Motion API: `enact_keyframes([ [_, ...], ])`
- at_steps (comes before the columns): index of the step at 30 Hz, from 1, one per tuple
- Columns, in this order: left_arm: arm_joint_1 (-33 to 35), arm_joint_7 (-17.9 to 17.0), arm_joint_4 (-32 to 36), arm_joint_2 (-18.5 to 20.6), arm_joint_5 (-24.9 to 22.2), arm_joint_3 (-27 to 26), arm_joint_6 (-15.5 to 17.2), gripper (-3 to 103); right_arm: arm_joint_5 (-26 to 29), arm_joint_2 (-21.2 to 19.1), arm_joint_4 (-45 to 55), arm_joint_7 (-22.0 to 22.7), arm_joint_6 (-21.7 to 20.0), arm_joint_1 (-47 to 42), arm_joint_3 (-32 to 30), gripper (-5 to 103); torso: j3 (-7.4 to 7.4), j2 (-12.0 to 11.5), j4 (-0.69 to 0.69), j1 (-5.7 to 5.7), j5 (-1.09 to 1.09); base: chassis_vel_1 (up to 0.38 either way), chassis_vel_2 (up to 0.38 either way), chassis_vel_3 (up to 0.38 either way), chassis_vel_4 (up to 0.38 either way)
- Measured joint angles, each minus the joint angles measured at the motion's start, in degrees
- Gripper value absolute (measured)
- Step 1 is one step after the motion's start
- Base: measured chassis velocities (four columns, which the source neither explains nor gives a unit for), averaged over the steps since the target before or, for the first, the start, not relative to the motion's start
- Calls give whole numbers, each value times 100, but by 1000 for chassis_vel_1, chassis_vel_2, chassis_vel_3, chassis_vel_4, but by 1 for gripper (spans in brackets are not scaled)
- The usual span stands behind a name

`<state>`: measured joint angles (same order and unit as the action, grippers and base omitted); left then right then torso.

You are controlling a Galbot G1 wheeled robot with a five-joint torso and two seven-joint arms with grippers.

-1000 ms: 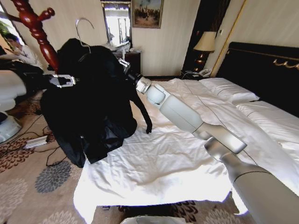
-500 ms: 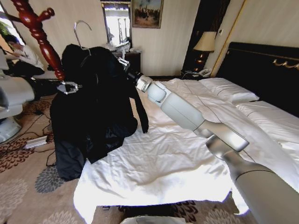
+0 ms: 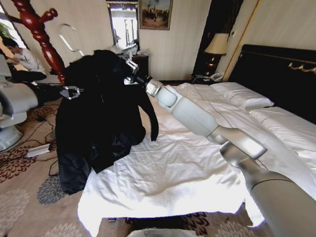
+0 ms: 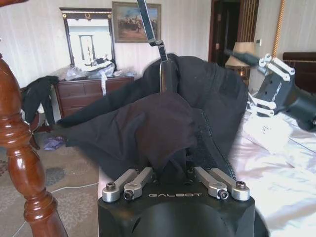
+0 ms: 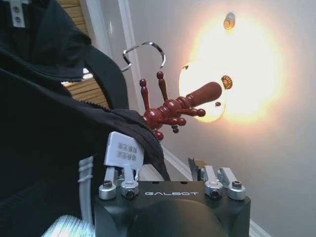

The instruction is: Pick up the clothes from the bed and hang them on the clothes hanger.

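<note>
The clothes, a black coat (image 3: 101,113), hang in the air over the left edge of the bed (image 3: 187,168). My left gripper (image 3: 70,92) is shut on the coat's left side, and black cloth bunches between its jaws (image 4: 172,180). A metal hanger hook (image 3: 69,38) rises out of the coat (image 4: 163,123) above that gripper. My right gripper (image 3: 129,69) is opening at the coat's collar edge (image 5: 148,131), beside a white tag (image 5: 123,149). The reddish-brown clothes hanger (image 3: 42,37) stands just left of the hook, and its knobbed pegs (image 5: 170,111) lie beyond the right gripper (image 5: 168,185).
White pillows (image 3: 242,96) and a black headboard (image 3: 276,74) lie at the far right. A lamp (image 3: 216,45) stands on a nightstand, and a dresser with a mirror (image 3: 123,27) is behind the coat. Cables and a power strip (image 3: 37,150) lie on the carpet at left.
The hanger hook has tipped and moved left, closer to the wooden stand. The coat hangs lower beside the bed. The right gripper has barely moved.
</note>
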<state>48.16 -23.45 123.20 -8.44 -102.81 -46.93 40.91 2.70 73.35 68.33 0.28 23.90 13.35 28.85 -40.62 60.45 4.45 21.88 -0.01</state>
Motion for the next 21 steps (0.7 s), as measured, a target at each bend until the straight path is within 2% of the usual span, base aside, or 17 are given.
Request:
enact_keyframes([
  [1,0,0,0,0,0,0,0,19,0,0,0,0,0,0,0,53,0,0,0,0,0,0,0,0,0],
  [5,20,1,-88,29,96,25,-38,19,-5,-146,98,40,-20,-111,-148,75,0,0,1,0,1,0,0,0,0],
  [6,20,1,-88,29,96,25,-38,19,-5,-146,98,40,-20,-111,-148,75,0,0,1,0,1,0,0,0,0],
  [9,39,44,-221,71,235,41,-68,19,-26,-266,188,55,-25,-294,-265,91,0,0,1,0,1,0,0,0,0],
  [11,25,50,-302,104,255,40,-82,19,-23,-307,213,59,-29,-365,-326,91,0,0,1,0,0,0,0,0,0],
  [12,2,69,-394,157,268,26,-96,19,11,-355,257,69,-48,-454,-391,96,0,0,1,0,-1,0,0,0,0],
  [17,-98,143,-779,400,292,-44,-154,19,530,-741,592,207,-333,-898,-597,100,0,0,0,0,1,0,0,0,0],
  [21,-173,376,-1292,623,368,-67,-185,19,1278,-1327,1106,483,-762,-1479,-1019,100,0,0,4,0,4,0,0,0,0],
])
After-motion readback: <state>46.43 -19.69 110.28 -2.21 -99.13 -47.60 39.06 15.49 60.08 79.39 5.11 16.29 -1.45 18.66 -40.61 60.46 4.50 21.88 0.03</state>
